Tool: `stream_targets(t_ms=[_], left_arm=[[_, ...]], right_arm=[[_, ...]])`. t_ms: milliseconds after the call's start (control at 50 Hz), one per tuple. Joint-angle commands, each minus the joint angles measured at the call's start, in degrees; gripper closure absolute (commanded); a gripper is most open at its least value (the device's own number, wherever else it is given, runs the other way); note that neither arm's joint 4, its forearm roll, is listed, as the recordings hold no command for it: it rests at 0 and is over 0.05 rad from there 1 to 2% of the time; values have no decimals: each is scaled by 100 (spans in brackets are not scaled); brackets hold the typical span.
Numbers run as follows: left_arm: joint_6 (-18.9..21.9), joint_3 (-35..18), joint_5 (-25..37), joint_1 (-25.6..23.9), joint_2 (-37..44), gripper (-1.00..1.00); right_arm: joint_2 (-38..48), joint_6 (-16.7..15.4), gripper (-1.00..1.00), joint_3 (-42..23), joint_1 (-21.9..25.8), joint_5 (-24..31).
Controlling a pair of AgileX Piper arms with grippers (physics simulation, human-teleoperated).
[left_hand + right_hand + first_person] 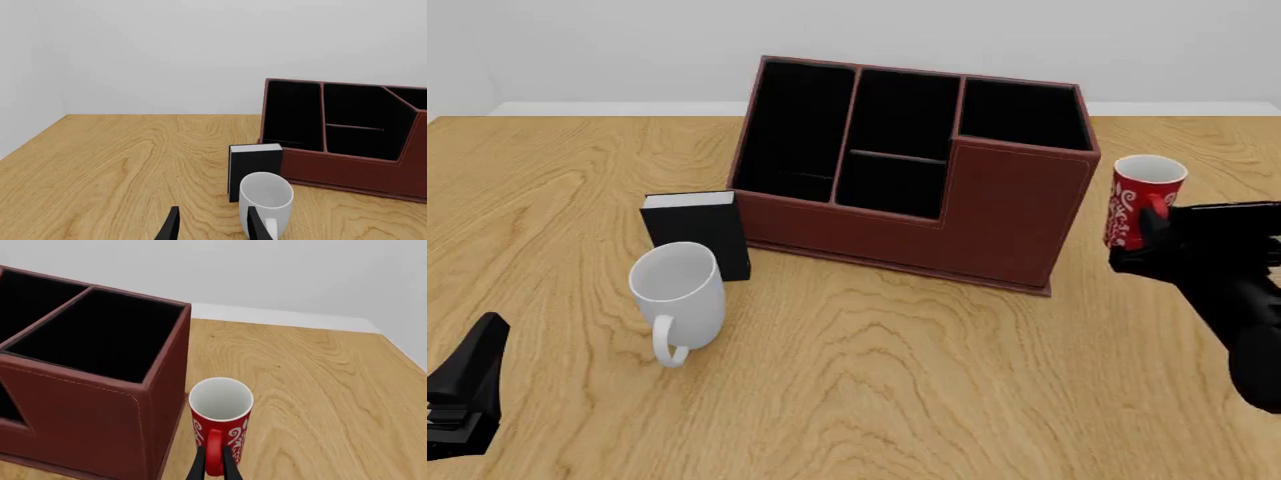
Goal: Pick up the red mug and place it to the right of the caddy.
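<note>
The red mug (1136,200) has white swirls, a white inside and a red handle. It stands upright just right of the caddy (914,165), and my right hand (213,466) is clamped on its handle. My left hand (212,225) is open, holding nothing. On the table (868,380) I count two mugs, the second a white mug (678,292), one black book (698,236) and one caddy.

Both arms are plain matte black, without visible markings or cables. The right gripper (1141,235) has a blocky housing; the left gripper (212,223) ends in thin, flat, tapering fingers.
</note>
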Motion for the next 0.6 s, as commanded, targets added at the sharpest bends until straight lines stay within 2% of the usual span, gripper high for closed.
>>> stream_targets(t_ms=[20, 280, 340, 600], left_arm=[[0, 0, 0, 0, 0, -100], [0, 0, 0, 0, 0, -100], [0, 0, 0, 0, 0, -100], [0, 0, 0, 0, 0, -100]], right_arm=[[422, 32, 100, -249, -54, -165], [643, 135, 100, -383, -36, -112], [665, 344, 100, -447, 27, 12], [721, 332, 100, -375, 46, -34]])
